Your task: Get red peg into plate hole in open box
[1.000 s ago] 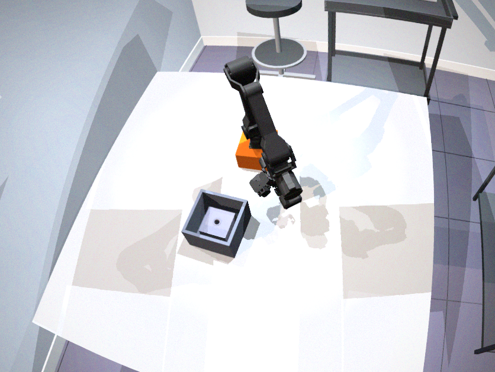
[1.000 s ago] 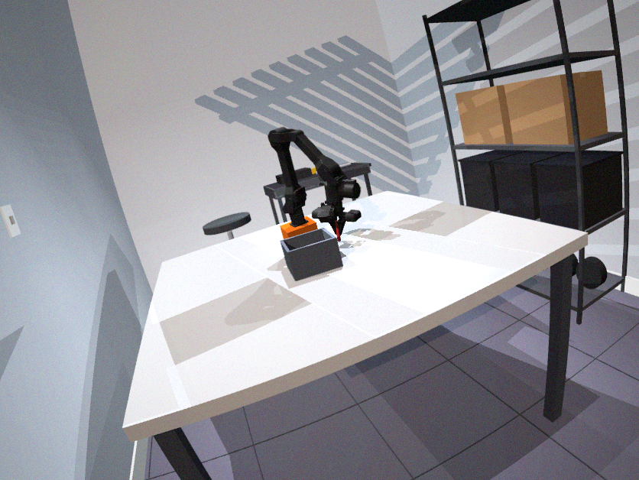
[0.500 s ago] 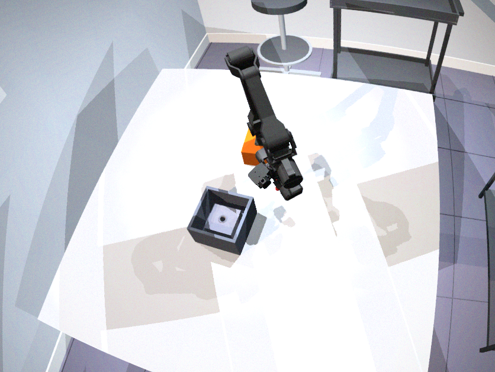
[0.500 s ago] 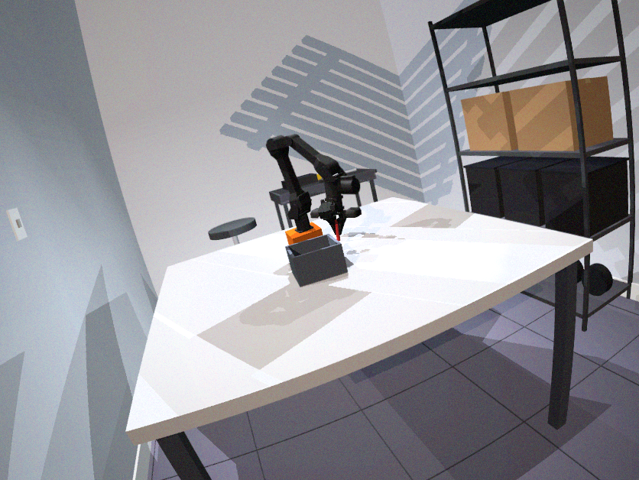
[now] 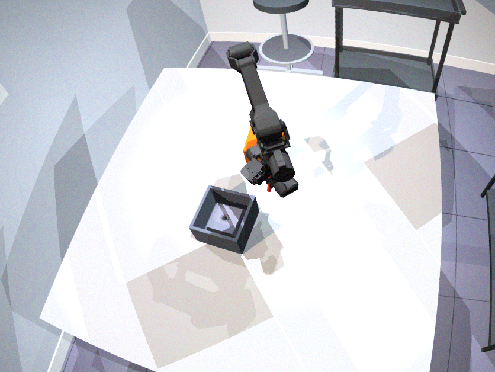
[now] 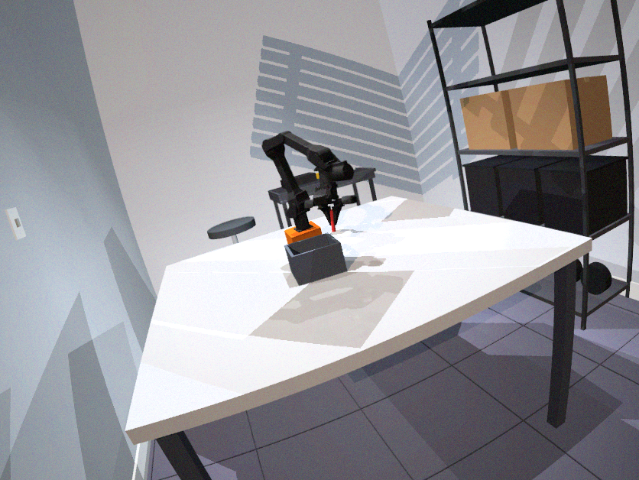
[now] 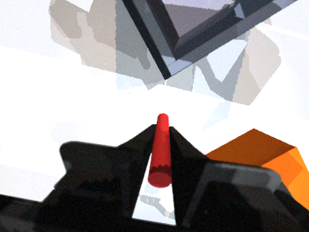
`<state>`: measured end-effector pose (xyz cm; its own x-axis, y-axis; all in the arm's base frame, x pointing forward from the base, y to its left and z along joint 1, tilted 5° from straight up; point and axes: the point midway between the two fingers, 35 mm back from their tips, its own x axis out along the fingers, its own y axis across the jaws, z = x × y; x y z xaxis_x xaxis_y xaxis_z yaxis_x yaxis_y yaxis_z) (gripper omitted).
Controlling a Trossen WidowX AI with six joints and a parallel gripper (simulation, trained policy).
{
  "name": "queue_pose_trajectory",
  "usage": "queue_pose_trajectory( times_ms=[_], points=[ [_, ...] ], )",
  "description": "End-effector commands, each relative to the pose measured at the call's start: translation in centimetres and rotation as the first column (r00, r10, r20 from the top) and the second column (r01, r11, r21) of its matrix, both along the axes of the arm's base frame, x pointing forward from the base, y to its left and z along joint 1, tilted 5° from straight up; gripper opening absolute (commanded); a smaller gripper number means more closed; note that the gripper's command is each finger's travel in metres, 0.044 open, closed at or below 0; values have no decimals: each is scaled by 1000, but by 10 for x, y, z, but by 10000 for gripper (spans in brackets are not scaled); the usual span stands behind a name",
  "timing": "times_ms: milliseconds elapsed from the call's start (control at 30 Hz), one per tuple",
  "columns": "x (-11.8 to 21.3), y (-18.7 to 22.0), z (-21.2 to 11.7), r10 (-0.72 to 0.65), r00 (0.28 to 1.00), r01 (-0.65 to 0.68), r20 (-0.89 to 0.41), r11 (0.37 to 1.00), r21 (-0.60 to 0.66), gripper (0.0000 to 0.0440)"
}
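Gripping the red peg [image 5: 269, 186] [image 6: 332, 220] [image 7: 162, 148] in the hand [image 5: 269, 182] [image 6: 332, 212] [image 7: 162, 128], best lifted above the rim of the box [image 5: 251, 224] [image 6: 319, 266] [image 7: 174, 66] ahead before travelling, kept upright throughout.

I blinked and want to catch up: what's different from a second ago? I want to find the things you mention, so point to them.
The gripper [image 5: 269, 180] [image 6: 332, 223] [image 7: 162, 128] and red peg [image 5: 269, 188] [image 6: 332, 221] [image 7: 161, 148] have risen and moved left in the top view. The peg is gripped now; whether it already was is unclear. The shadows have shifted. The box [image 5: 219, 241] [image 6: 317, 266] [image 7: 211, 46] stayed put on the table [image 5: 340, 280] [image 6: 206, 361].
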<state>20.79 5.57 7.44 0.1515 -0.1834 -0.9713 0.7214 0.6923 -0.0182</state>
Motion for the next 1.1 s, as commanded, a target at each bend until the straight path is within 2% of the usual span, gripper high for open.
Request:
queue_pose_trajectory(
  times_ms=[0,433,1067],
  points=[
    [10,-6,14,13,1000,-13,27,1000,-12,0],
    [43,-38,40,-18,997,20,73,999,-25,0],
    [80,-95,38,-142,983,143,113,990,0,1]
  ],
)
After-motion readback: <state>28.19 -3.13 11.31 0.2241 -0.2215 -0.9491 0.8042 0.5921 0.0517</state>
